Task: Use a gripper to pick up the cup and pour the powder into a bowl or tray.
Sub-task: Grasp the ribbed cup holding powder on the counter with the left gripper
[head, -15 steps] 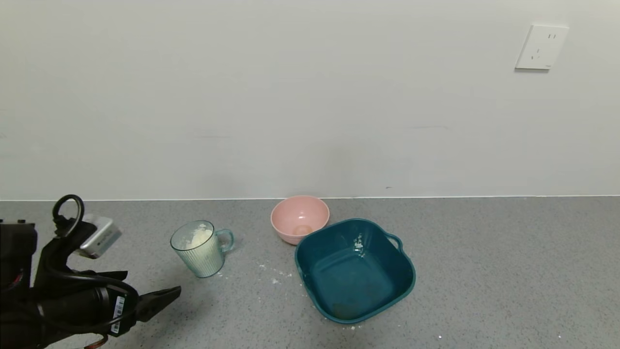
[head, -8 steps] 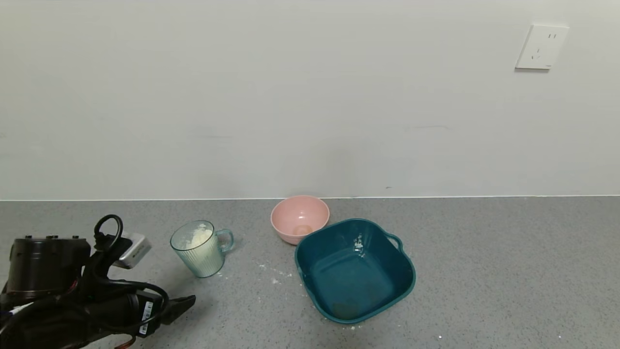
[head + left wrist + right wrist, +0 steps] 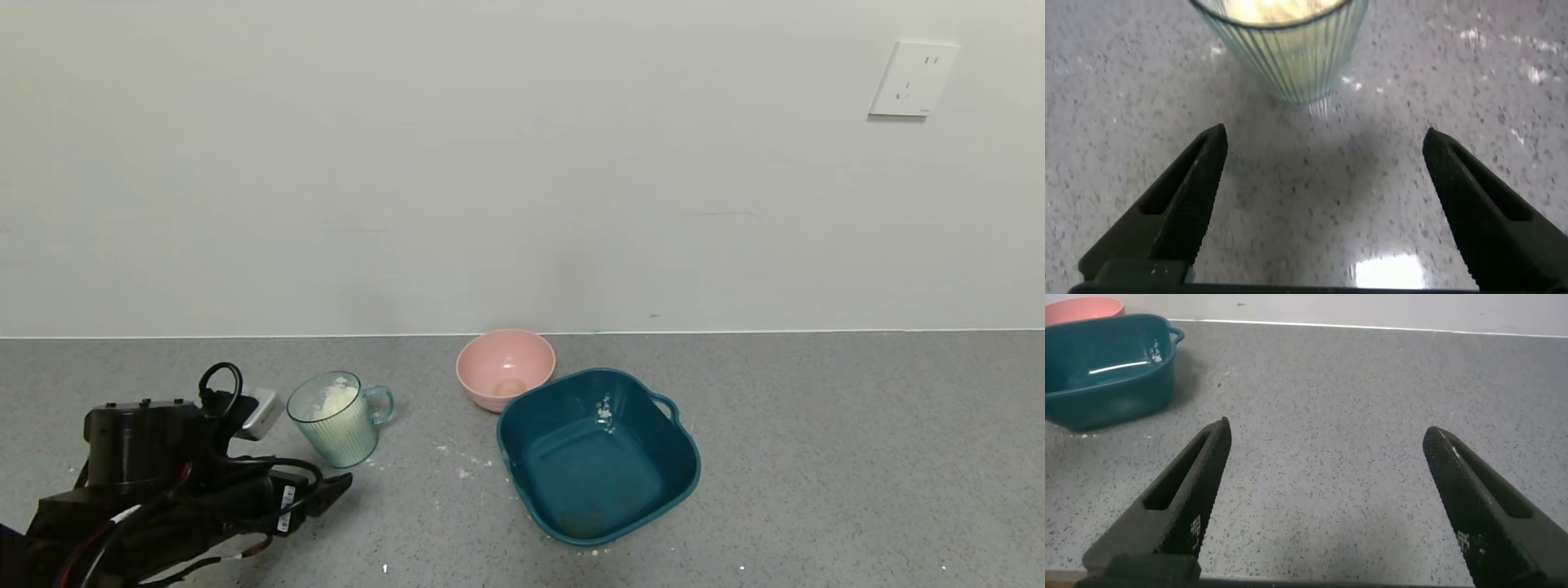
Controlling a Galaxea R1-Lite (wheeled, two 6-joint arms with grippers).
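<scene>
Left gripper (image 3: 1323, 175) is sitting low with jaws wide apart, cup (image 3: 1284, 45) standing upright just ahead, centred between them.

The head view looks forward and down over the counter (image 3: 816, 457) toward the wall. The left wrist view sits close behind the cup (image 3: 1286, 45), the right one farther off; head and right share the basin (image 3: 1102, 371).

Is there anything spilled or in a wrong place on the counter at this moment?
Yes. White specks of powder lie on the counter between the cup and the teal basin, and some clings inside the basin's far wall. The cup stands upright; the open left gripper is not touching it.
</scene>
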